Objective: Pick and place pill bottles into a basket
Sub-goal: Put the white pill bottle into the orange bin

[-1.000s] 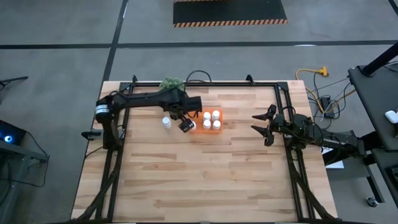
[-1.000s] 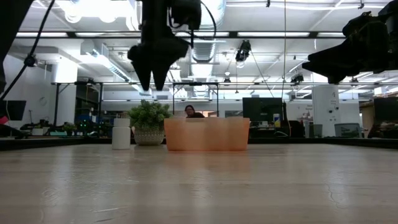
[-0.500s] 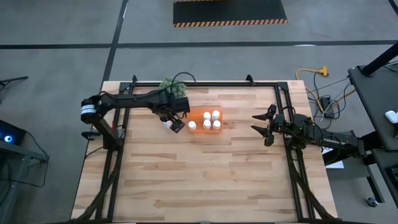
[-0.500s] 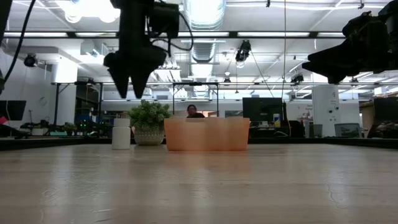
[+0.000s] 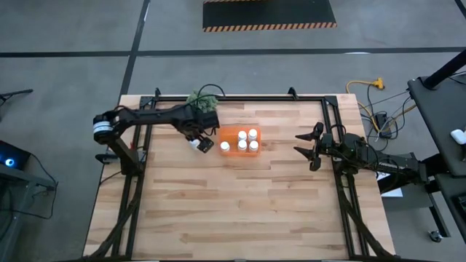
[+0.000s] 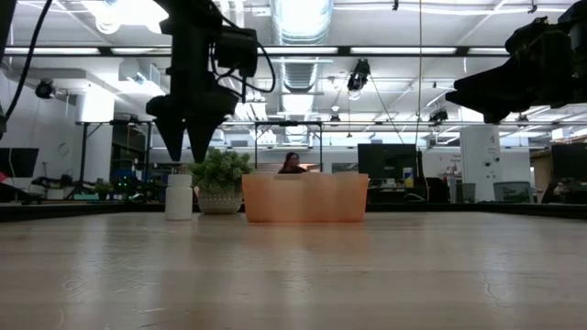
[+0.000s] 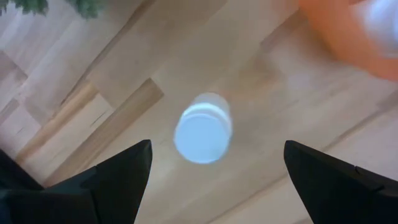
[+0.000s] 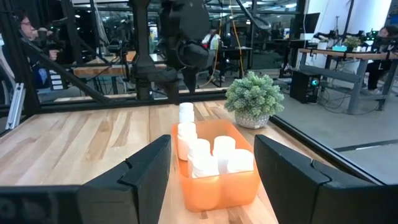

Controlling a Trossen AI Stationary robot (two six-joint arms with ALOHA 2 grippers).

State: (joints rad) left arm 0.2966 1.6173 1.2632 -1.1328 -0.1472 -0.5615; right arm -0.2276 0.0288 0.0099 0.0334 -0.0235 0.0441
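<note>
the left gripper point(image 6: 186, 156) is held directly above the lone pill bottle point(image 7: 203, 127), fingers spread wide and clear of it. that bottle stands upright on the wooden table point(image 5: 240, 204), just beside the orange basket point(image 5: 239, 143) and near the potted plant point(image 6: 219, 179). five pill bottles point(image 8: 211, 155) are seen upright inside the basket. the right gripper point(image 5: 306, 148) is parked well apart at the table's right side, fingers parted and empty.

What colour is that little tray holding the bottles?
Bright orange. The basket shows best in the right wrist view.
</note>
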